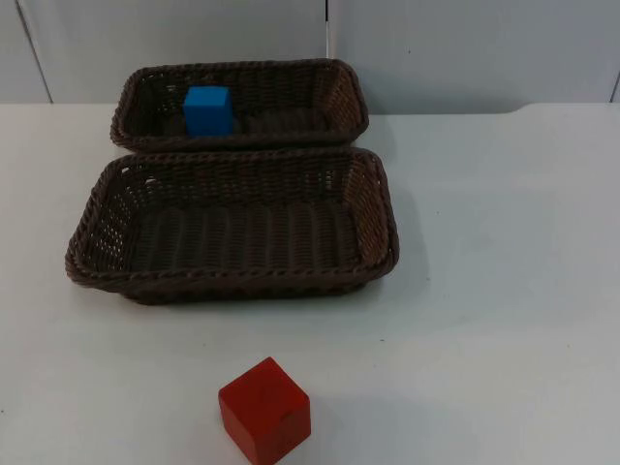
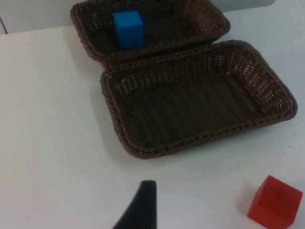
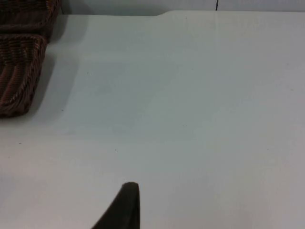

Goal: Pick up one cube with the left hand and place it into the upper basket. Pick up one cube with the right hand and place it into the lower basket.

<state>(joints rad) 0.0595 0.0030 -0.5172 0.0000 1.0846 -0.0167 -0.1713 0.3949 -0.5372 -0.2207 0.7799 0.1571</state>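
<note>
A white table (image 1: 504,291) runs back to a grey wall (image 1: 465,48), with wide bare surface to the right of the baskets and along the near edge. Nearest the viewer, a red cube (image 1: 263,410) sits alone on the table, a little left of centre and apart from everything else. Beyond it lies the lower basket (image 1: 232,281), dark brown wicker, wide and shallow, nothing inside. Just behind it, rims touching or nearly so, is the upper basket (image 1: 242,136), smaller, with a blue cube (image 1: 207,109) resting in its left half. The left gripper (image 2: 143,210) hangs above bare table on the near left side of the lower basket, touching nothing, with the red cube off to its right; whether its fingers are apart cannot be told. The right gripper (image 3: 121,207) hangs over bare table right of the baskets, holding nothing visible; its opening cannot be told either.
</note>
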